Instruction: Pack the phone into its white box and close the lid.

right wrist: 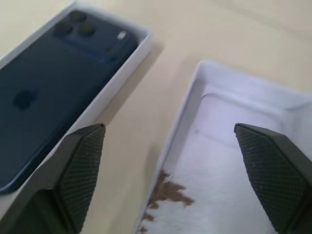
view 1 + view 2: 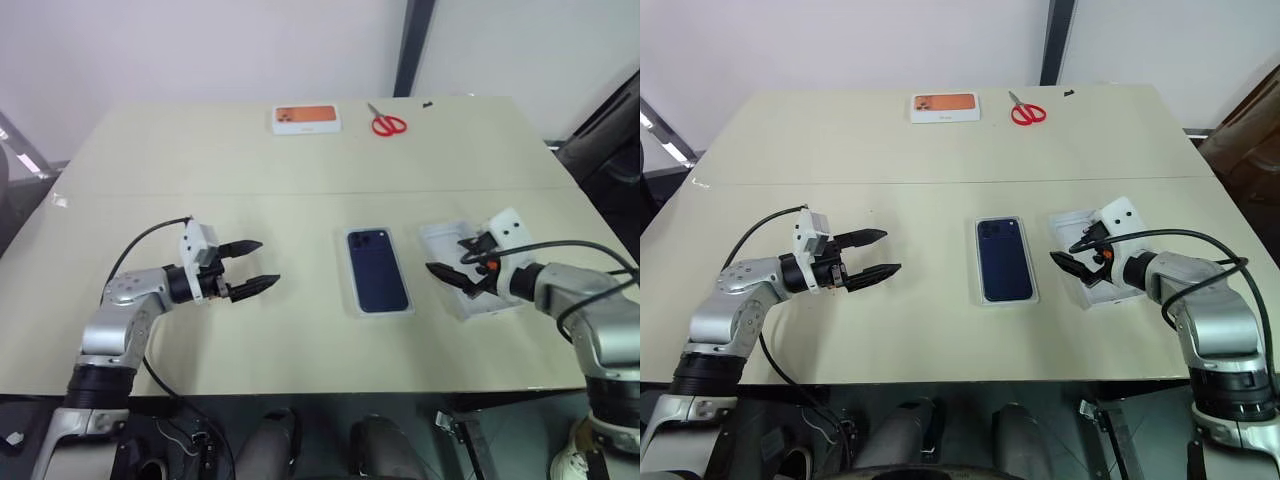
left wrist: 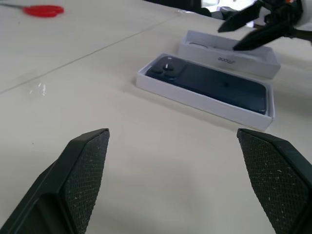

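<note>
The phone lies back up inside the white box, its camera cluster at the far end, a little to the 3 o'clock side of the table's centre. The box's thin rim frames the phone on all sides. Just beside it, at 3 o'clock, the lid rests open side up on the table, apart from the box, with a narrow strip of tabletop between them; its pale inside carries small dark marks and a brownish patch. The right gripper hangs over the lid with its two black fingers spread wide, holding nothing and pointing toward 9 o'clock and slightly down. The left gripper floats above bare tabletop well out at 9 o'clock from the box, fingers likewise spread wide and empty, aimed level toward the phone. Far across the table at 12 o'clock lie a white box with an orange top and, just at its 3 o'clock side, red-handled scissors.
</note>
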Controlling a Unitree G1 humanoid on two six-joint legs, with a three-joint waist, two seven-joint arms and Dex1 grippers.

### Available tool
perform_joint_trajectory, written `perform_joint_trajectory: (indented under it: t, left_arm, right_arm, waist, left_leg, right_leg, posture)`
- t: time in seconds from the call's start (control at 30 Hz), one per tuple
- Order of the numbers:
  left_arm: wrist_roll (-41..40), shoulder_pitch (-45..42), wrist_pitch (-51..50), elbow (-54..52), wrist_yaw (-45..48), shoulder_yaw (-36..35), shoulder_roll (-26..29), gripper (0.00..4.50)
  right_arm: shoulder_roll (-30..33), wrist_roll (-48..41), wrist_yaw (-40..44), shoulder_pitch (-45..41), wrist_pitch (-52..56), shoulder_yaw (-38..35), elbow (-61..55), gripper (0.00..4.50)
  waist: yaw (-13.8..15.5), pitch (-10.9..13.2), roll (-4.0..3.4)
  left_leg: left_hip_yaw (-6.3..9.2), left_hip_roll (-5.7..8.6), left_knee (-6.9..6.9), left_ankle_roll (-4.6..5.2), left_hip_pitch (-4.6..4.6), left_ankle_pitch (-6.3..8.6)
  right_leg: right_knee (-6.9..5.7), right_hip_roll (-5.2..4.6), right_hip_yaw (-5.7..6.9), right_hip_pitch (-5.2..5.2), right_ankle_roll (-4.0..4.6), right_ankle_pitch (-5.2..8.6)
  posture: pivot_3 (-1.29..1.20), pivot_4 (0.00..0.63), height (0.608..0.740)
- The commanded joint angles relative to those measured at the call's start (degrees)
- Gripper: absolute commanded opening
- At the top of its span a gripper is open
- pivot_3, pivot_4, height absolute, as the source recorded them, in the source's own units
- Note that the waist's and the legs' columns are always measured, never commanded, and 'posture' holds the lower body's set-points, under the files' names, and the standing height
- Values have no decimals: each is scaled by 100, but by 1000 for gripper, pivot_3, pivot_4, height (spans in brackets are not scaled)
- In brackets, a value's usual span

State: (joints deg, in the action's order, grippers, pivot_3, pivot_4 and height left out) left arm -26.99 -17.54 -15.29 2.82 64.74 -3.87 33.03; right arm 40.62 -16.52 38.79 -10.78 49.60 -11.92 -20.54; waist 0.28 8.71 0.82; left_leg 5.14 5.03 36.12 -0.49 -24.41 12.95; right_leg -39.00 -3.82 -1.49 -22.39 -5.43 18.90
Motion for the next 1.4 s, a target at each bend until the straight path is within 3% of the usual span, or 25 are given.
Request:
perform_joint_trajectory:
  t: [0.03,0.2,0.57,0.67,0.9,1.07,1.33,1.4]
  left_arm:
    - [-104,110,207,-159,96,-239,125,4403]
    - [-86,218,316,-236,207,-237,166,4403]
    - [-42,270,502,-249,653,-108,259,4403]
    - [-8,338,554,-314,676,-71,224,4403]
    - [-8,418,575,-449,502,-3,135,4403]
    - [-23,389,571,-449,406,-17,123,4403]
    - [-4,371,601,-412,294,-13,104,4403]
    - [-24,324,566,-379,259,-27,89,4403]
  right_arm:
    - [0,113,-310,609,-24,-69,-735,4464]
    - [-86,116,-683,1023,206,-3,-1056,4464]
    - [-120,-263,-926,493,1254,154,-1002,4464]
    - [-43,-376,-922,399,1644,175,-962,3758]
    - [232,-393,-1001,152,2187,317,-831,239]
    - [156,-483,-1132,-72,2649,357,-793,108]
    - [-886,-603,-1655,-870,3421,-423,-688,108]
    - [-1012,-650,-1644,-1044,3153,-438,-780,108]
  waist:
    - [22,0,0]
    - [24,0,-1]
    - [16,0,-1]
    - [15,0,-1]
    - [21,0,-1]
    - [5,0,-1]
    - [-47,0,-7]
    - [-63,1,-7]
  left_leg:
    - [0,0,0,0,-1,0]
    - [-3,0,5,1,3,0]
    - [-3,1,4,2,2,0]
    - [-3,1,4,3,2,1]
    - [-3,0,3,5,2,2]
    - [-3,-1,3,6,3,2]
    - [-3,-1,2,5,2,2]
    - [-3,-1,1,5,1,2]
  right_leg:
    - [0,0,0,-2,0,0]
    - [-3,0,-2,5,0,0]
    - [-2,1,-1,4,0,0]
    - [-2,1,-2,4,0,0]
    - [-1,1,-1,4,0,0]
    - [-1,1,0,4,0,0]
    - [-3,3,-2,1,0,0]
    - [-5,3,-1,0,0,0]
  posture:
    - [0,150,734]
    - [0,150,734]
    - [0,150,734]
    - [0,150,734]
    - [0,150,734]
    - [0,150,734]
    - [0,150,734]
    - [0,150,734]
